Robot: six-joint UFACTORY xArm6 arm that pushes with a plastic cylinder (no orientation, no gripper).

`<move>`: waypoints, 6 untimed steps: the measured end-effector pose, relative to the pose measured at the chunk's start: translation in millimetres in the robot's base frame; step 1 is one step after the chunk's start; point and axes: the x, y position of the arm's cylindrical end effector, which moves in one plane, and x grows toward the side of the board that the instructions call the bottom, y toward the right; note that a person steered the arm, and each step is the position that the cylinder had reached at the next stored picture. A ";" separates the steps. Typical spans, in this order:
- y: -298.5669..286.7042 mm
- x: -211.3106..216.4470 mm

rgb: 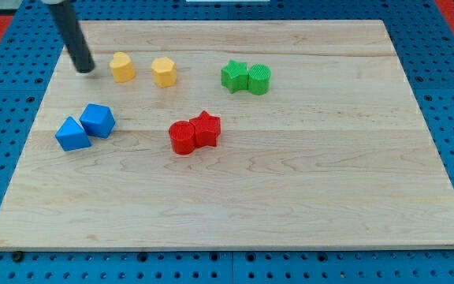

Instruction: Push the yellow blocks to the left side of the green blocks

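Two yellow blocks lie near the view's top: a rounded yellow block (pixel 122 67) and a yellow hexagon block (pixel 164 72) to its right. Further right sit a green star block (pixel 233 76) and a green cylinder block (pixel 259 80), touching each other. Both yellow blocks are left of the green pair, with a gap between them. My tip (pixel 85 69) rests on the board just left of the rounded yellow block, a small gap apart.
A blue triangular block (pixel 72 135) and a blue cube-like block (pixel 98 120) touch at the view's left. A red cylinder block (pixel 183 137) and a red star block (pixel 206 128) touch at the middle. The wooden board (pixel 306 197) lies on a blue perforated table.
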 end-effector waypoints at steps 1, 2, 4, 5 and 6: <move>51.8 0.0; 74.1 1.3; 79.3 42.4; 97.3 41.7; 110.6 39.7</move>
